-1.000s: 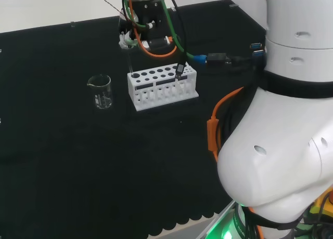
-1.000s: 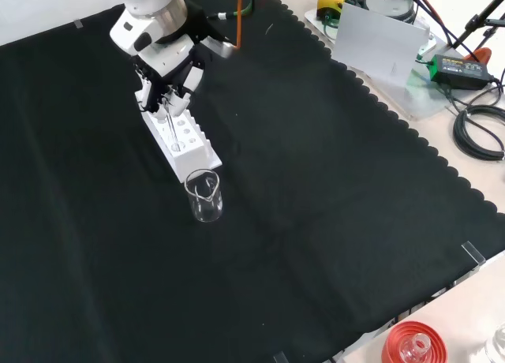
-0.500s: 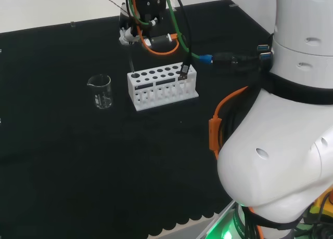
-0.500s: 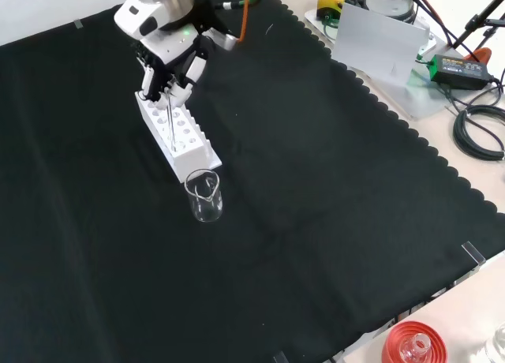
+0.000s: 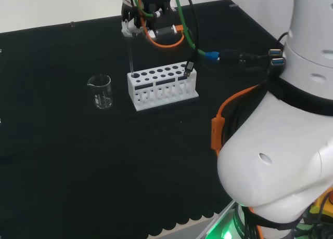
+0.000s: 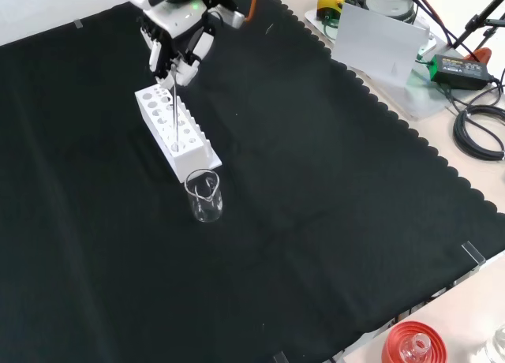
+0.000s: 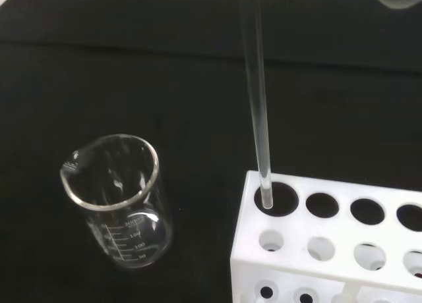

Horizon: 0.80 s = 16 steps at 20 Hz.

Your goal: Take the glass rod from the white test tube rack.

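Observation:
The white test tube rack (image 5: 162, 86) (image 6: 178, 135) (image 7: 330, 257) stands on the black cloth. A clear glass rod (image 5: 130, 54) (image 6: 173, 114) (image 7: 258, 112) hangs upright over the rack's end hole, the one nearest the beaker. In the wrist view its lower tip sits right at that hole's mouth. The hand (image 5: 133, 24) (image 6: 177, 57) is above the rack with its fingers pinched on the rod's top end.
An empty glass beaker (image 5: 100, 91) (image 6: 205, 196) (image 7: 119, 199) stands close beside the rack's end. A red ribbed stand (image 6: 410, 344) sits off the cloth at the front view's lower right. Cables and a power brick (image 6: 458, 63) lie past the cloth's scalloped edge.
The hand has risen with the rod in its fingers, drawing the rod up out of the rack's end hole until just the tip remains at the hole. Rack and beaker stayed put.

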### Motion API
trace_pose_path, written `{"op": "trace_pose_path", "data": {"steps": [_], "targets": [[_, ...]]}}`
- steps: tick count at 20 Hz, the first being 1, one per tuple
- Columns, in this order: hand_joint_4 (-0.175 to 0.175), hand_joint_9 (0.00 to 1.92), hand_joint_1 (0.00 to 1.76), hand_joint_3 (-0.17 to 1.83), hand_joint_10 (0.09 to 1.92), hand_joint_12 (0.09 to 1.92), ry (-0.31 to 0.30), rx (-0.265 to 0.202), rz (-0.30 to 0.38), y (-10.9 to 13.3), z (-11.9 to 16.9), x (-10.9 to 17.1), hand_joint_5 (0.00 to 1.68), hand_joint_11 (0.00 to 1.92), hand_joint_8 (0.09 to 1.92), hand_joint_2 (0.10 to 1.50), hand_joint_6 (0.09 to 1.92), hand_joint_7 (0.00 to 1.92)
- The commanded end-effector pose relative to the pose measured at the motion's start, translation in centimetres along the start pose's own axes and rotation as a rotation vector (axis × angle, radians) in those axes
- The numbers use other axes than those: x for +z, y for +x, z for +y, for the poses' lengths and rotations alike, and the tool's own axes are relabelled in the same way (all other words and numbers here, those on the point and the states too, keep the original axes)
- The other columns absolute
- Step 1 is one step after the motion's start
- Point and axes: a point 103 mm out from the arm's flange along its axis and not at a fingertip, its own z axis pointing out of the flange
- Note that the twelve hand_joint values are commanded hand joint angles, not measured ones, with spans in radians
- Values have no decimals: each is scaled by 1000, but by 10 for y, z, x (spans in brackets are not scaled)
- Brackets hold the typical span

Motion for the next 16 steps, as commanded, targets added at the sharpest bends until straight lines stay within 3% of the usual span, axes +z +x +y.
{"op": "trace_pose_path", "data": {"steps": [1,10,16], "targets": [[-175,1744,1193,-175,253,730,-8,-8,9,9,-35,-24,1118,1585,486,1135,806,1575],[-175,1756,1196,-175,254,747,-44,-1,19,16,-70,-58,1139,1587,450,1126,774,1605],[-175,1759,1196,-175,255,749,-83,-15,16,26,-79,-72,1140,1589,446,1125,772,1611]]}}
